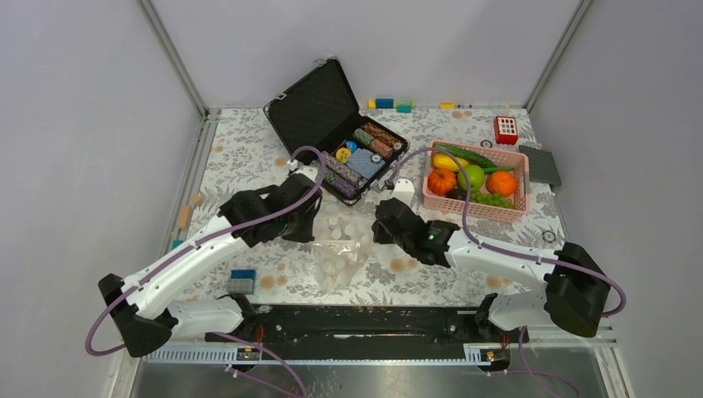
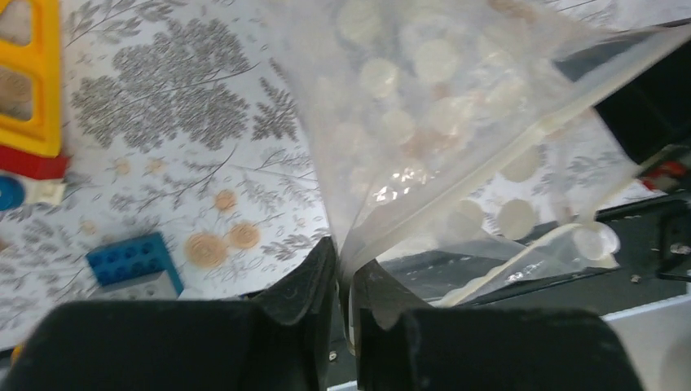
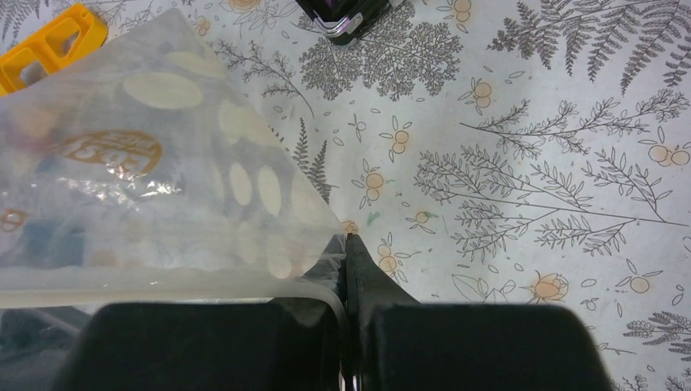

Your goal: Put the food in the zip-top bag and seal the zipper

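The zip-top bag point(image 1: 342, 249) is clear with white dots and is held between my two grippers at the table's middle. My left gripper point(image 1: 308, 217) is shut on its left edge; the left wrist view shows the jaws point(image 2: 346, 262) pinching the plastic, with the zipper point(image 2: 521, 151) running away from them. My right gripper point(image 1: 383, 222) is shut on the bag's right corner point(image 3: 346, 244), and the bag point(image 3: 163, 187) spreads left of it. The food lies in the pink basket point(image 1: 521, 178): pumpkin point(image 1: 442, 181), green apple point(image 1: 472, 176), banana point(image 1: 443, 162), long green pod point(image 1: 468, 155), grapes point(image 1: 493, 200).
An open black case point(image 1: 319, 104) with striped chip rolls stands at the back centre. A blue brick point(image 1: 242, 280) lies by the left arm and also shows in the left wrist view point(image 2: 130, 261). A red block point(image 1: 506, 130) and a grey plate point(image 1: 540, 164) sit at the back right.
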You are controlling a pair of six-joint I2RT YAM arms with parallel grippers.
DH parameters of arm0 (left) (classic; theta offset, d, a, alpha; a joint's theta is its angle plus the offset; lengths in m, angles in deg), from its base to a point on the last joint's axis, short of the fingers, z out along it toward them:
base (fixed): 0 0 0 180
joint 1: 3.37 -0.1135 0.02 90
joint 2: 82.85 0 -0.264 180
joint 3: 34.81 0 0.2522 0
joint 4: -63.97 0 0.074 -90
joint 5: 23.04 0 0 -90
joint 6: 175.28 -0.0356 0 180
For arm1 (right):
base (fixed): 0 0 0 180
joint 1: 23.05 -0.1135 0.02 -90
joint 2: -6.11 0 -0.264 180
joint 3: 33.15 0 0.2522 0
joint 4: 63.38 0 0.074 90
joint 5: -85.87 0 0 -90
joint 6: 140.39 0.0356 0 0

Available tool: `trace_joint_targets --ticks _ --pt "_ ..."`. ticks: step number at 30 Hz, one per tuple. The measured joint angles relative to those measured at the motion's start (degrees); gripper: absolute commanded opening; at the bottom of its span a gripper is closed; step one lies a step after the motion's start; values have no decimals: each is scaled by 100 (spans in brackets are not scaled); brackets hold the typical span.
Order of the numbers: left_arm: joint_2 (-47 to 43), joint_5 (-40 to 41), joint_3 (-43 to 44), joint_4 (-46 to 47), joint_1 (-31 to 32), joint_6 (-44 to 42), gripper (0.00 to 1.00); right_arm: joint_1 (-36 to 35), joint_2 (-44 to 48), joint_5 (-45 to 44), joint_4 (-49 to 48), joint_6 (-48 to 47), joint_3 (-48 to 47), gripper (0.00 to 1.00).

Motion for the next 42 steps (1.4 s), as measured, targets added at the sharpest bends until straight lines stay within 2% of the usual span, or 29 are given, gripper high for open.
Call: trace_joint_targets --ticks 4,5,6,11,12,16,24,25,26,27,29,30,31,32,33,36,40,42 --pt "310 345 144 -439 4 66 14 20 103 225 90 33 0 0" --pt "396 468 146 -479 4 125 21 20 120 264 87 37 4 0" --pt "472 573 144 -485 2 188 34 24 142 319 81 46 20 0" --pt "372 579 -256 72 -20 304 65 103 216 365 103 125 236 0" --pt "297 466 -413 267 -26 317 68 120 216 365 103 164 289 0" --pt "170 114 -780 831 -35 398 68 142 234 389 52 363 483 0" --pt "-20 -411 -1908 2048 -35 905 55 144 389 498 -236 748 787 0" --pt "-61 -446 -2024 2146 -35 960 50 144 398 522 -273 772 809 0" --pt "-101 -485 -2120 2277 -35 999 40 144 409 564 -330 791 844 0" --pt "-131 -527 -2177 2428 -35 1034 29 144 424 616 -417 807 885 0" --pt "-149 -599 -2197 2688 -35 1110 0 144 457 695 -577 809 962 0" --pt "-151 -627 -2197 2872 -35 1104 0 144 492 748 -671 791 1019 3" --pt "-151 -645 -2186 2979 -35 1106 0 146 531 798 -730 758 1060 11" --pt "-151 -647 -2170 3027 -39 1115 0 146 577 831 -756 693 1088 22" --pt "-149 -640 -2118 2997 -39 1099 0 149 645 898 -772 551 1104 39" --pt "-87 -601 -1731 2647 -39 997 0 153 925 1121 -850 61 1104 62" --pt "177 -391 -636 1700 -44 748 0 160 1449 1578 -957 -726 1102 95" --pt "348 -199 -63 1222 -44 625 0 162 1740 1797 -981 -1141 1097 99"
